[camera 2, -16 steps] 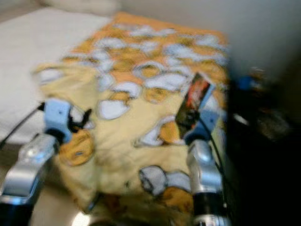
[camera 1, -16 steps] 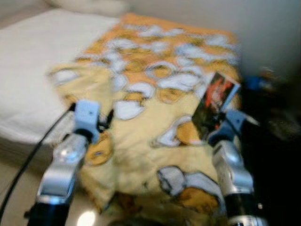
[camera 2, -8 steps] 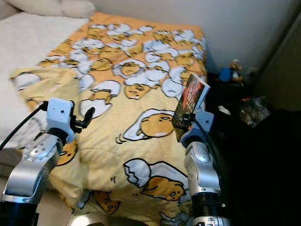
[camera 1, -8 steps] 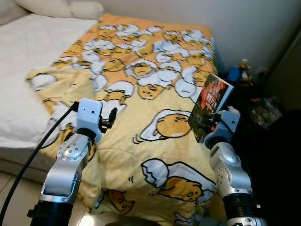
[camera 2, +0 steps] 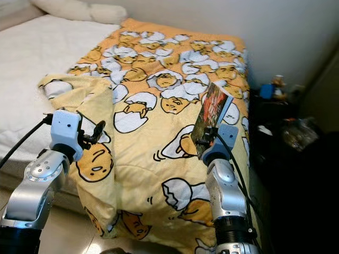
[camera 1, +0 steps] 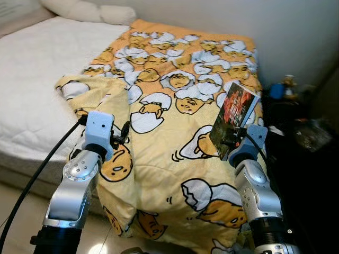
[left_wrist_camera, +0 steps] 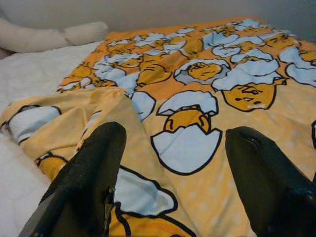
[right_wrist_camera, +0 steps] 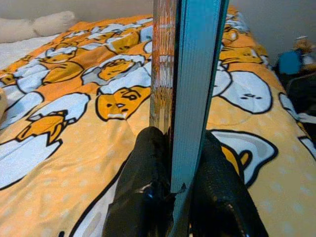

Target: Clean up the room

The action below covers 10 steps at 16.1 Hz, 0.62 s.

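My right gripper [camera 1: 231, 144] is shut on a book [camera 1: 233, 118] with a dark red cover, held upright above the right side of the bed. In the right wrist view the book's [right_wrist_camera: 190, 74] blue-grey page edges stand clamped between both black fingers [right_wrist_camera: 148, 182]. My left gripper [camera 1: 125, 132] is open above the blanket's folded-back left edge, nothing between its fingers [left_wrist_camera: 94, 173]. A yellow blanket [camera 1: 180, 111] printed with egg characters covers the bed and hangs over its foot.
White mattress [camera 1: 42, 79] lies bare on the left, pillows [camera 1: 90, 10] at the head. A dark nightstand area [camera 1: 296, 121] with small figures [camera 1: 280, 87] and clutter is right of the bed. Pale floor [camera 1: 16, 211] lies at lower left.
The camera has swung and steadied, so the bed sits differently in view. Both grippers hold the same pose, the book still clamped in the right one.
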Tool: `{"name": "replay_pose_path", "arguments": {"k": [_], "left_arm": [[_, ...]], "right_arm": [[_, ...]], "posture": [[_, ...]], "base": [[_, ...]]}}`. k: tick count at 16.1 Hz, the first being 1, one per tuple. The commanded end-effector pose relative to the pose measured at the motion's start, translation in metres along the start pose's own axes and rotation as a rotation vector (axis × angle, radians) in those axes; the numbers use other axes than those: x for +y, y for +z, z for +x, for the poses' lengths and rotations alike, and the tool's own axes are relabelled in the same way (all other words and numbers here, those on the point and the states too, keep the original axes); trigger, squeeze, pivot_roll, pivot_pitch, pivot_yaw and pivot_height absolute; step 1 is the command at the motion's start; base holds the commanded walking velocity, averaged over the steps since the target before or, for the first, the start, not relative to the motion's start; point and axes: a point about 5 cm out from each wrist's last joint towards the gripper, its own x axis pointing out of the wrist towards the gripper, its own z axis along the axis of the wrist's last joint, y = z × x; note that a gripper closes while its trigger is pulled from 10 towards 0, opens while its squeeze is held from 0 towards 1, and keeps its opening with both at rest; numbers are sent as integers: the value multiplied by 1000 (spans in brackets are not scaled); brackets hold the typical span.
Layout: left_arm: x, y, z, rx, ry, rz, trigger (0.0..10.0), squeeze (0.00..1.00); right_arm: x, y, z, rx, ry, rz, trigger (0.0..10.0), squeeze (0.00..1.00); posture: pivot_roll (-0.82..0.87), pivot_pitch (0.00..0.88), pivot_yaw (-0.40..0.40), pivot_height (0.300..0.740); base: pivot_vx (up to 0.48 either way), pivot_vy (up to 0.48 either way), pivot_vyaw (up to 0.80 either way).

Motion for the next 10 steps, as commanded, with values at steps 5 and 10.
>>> {"name": "replay_pose_path", "arguments": {"k": [5,10], "left_arm": [[-2,1,1,2,-7,5,10000,0],[-2,1,1,4,-9,8,10000,0]], "right_arm": [[-1,9,2,-34,-6,-4,10000,0],[-1,8,1,-29,-11,5,10000,0]], "posture": [[-5,0,-38,740],[-3,0,-39,740]], "base": [[0,340,-656],[0,358,-538]]}}
